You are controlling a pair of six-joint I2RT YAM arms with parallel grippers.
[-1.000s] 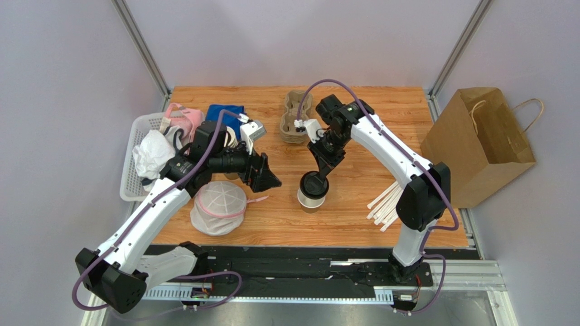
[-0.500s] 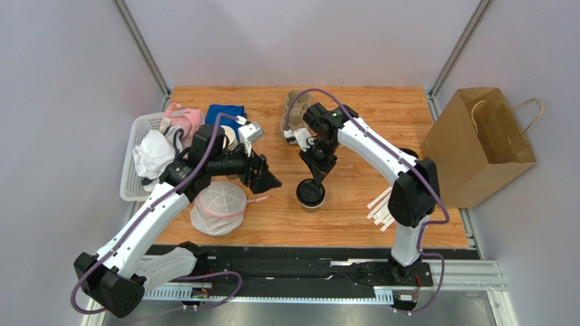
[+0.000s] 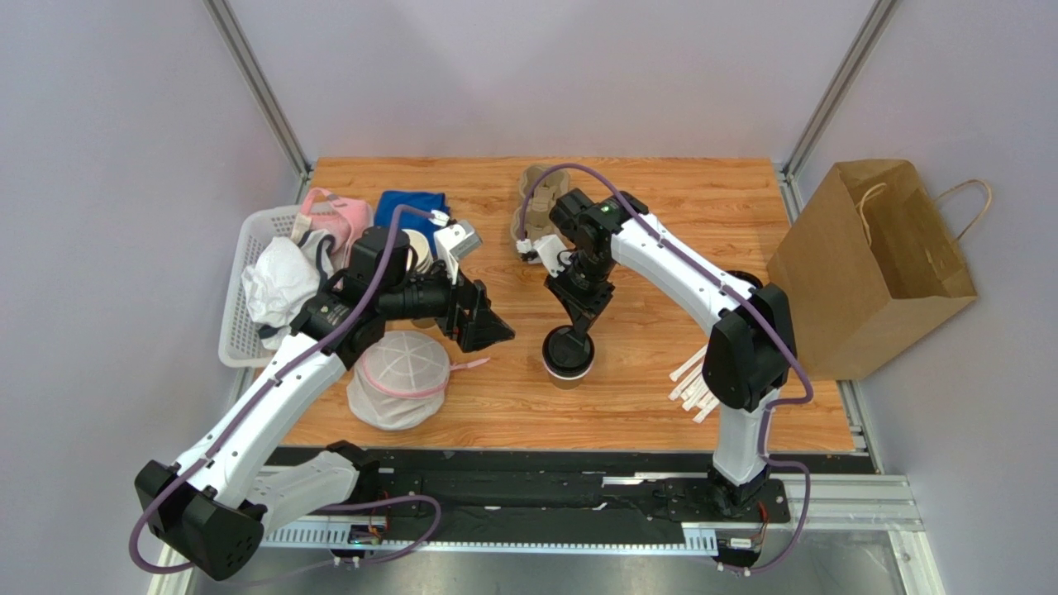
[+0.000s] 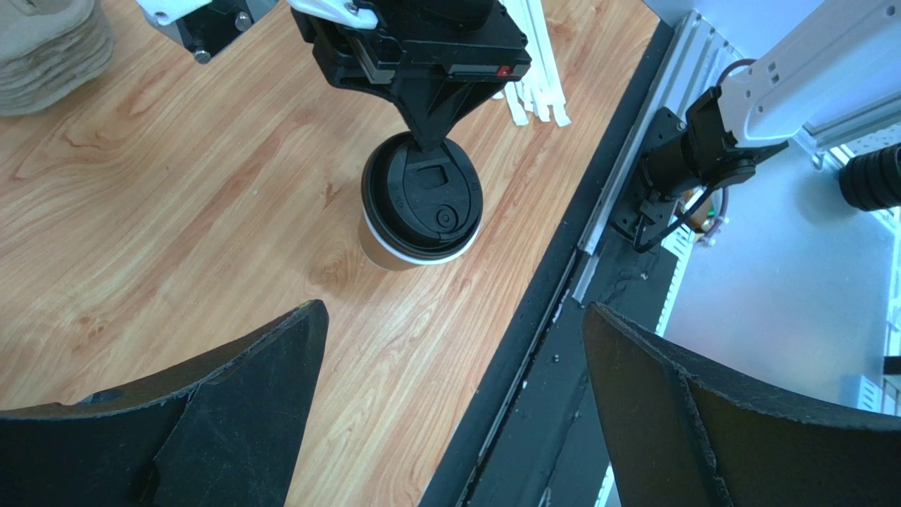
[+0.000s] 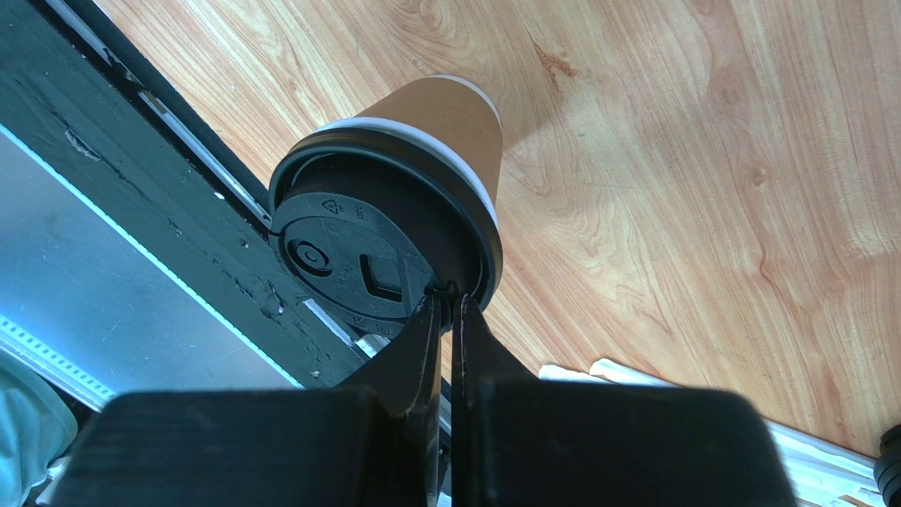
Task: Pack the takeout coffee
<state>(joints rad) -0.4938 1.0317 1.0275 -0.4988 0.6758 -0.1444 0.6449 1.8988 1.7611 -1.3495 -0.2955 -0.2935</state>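
- The takeout coffee [image 3: 569,356] stands on the wooden table [image 3: 646,372], about midway across and nearer the front edge than the back.
- Its long axis runs vertically: the base is on the wood and the black lid faces up. The tan-brown wall narrows toward the base, and a white rim band shows just under the lid.
- From the left wrist, the takeout coffee [image 4: 422,206] shows the lid's rectangular recess on the side toward the right arm's fingers. A small round mark sits on the opposite side of the lid.
- From the right wrist, the takeout coffee [image 5: 386,238] looks upright; a slight lean cannot be ruled out from this angle.
- The right gripper [image 3: 576,332] points down from the far side of the cup with its fingers nearly closed, a thin gap between them.
- The tips of the right gripper [image 5: 446,301] rest on the lid's top just inside its rim. They pinch the lid's thin raised edge.
- The left gripper [image 3: 484,325] hangs to the left of the cup, apart from it and aimed toward it.
- The jaws of the left gripper [image 4: 455,423] are spread wide and empty, and the cup is framed between its fingers [image 4: 243,412].
- A stack of pulp cup carriers [image 3: 540,211] lies toward the back of the table, beyond the right arm's wrist.
- A bundle of white straws [image 3: 696,372] lies on the table to the right of the cup, not touching it.
- A brown paper bag [image 3: 876,260] stands open beside the table's right edge, well apart from the cup.
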